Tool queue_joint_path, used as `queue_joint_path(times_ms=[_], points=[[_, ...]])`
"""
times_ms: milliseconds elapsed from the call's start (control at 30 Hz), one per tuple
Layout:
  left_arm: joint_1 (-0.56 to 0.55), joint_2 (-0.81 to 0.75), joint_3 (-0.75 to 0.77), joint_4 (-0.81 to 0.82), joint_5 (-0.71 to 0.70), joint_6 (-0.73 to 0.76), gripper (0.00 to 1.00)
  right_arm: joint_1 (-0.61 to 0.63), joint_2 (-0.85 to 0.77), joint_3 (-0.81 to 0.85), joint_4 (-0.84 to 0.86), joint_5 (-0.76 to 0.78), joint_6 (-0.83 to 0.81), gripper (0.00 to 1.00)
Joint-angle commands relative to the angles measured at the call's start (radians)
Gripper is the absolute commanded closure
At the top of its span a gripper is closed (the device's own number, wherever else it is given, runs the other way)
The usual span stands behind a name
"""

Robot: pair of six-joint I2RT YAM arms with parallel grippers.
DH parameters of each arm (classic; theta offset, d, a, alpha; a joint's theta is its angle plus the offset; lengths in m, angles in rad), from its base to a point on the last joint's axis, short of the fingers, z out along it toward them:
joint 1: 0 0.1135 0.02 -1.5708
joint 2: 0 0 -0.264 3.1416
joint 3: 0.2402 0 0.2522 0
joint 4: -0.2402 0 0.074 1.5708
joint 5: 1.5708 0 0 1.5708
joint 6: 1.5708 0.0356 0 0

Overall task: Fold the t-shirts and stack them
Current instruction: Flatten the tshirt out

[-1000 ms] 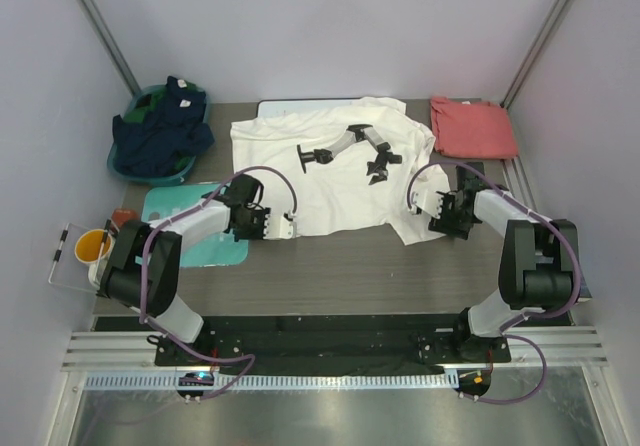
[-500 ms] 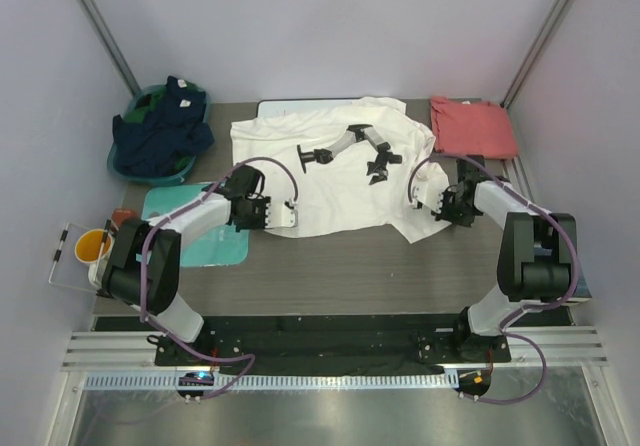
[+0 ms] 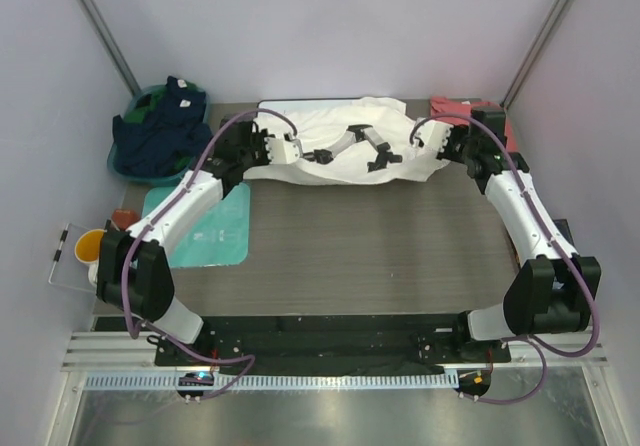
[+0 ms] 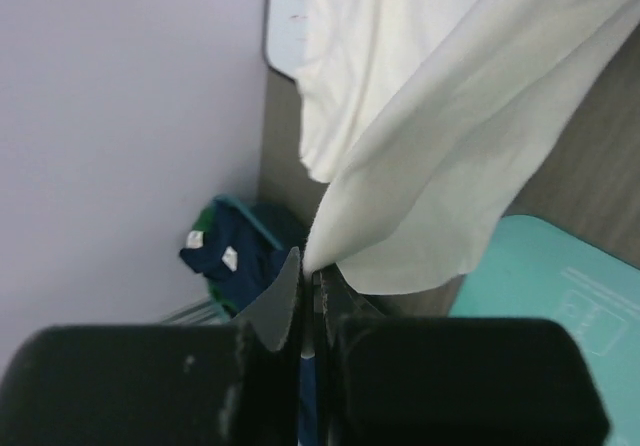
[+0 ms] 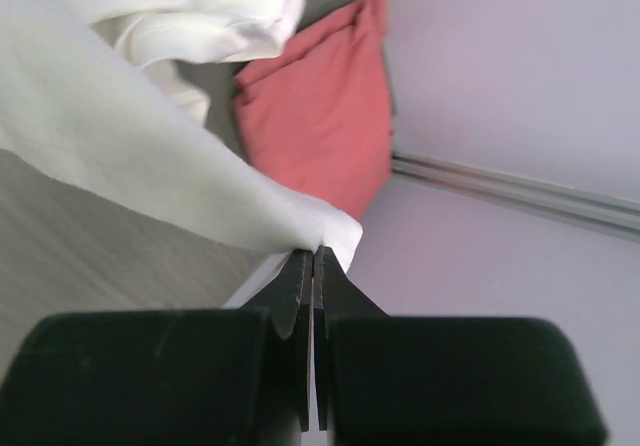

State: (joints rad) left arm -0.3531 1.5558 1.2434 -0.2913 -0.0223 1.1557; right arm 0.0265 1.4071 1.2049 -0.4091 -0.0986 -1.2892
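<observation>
My left gripper (image 3: 290,150) and right gripper (image 3: 432,136) pinch the cream t-shirt (image 3: 330,118), stretched sideways between the 2 (neither nearer).

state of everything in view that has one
large cream-white cloth t-shirt, near edge held up, partly doubled over
plain salmon-red cloth t-shirt, folded flat, far right corner
left gripper, jaws shut on cream shirt
right gripper, jaws shut on cream shirt
teal plastic basket, full of dark navy clothes
</observation>
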Motion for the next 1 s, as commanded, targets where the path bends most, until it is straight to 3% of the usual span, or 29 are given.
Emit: queue_joint_path(times_ms=[0,267,567,967], points=[[0.002,-0.043,0.036,0.265,-0.126,0.012,1.0,0.026,-0.017,0.07,0.255,0.141,0.043,0.99],[-0.021,-0.213,0.116,0.37,-0.234,0.048,1.0,0.029,-0.121,0.157,0.475,0.145,0.07,0.99],[-0.093,-0.523,0.031,0.379,-0.185,0.162,1.0,0.035,-0.362,0.153,0.506,0.125,0.094,0.99],[-0.099,-0.62,0.089,0.483,-0.088,0.326,1.0,0.036,-0.382,0.355,0.566,0.117,0.079,0.99]])
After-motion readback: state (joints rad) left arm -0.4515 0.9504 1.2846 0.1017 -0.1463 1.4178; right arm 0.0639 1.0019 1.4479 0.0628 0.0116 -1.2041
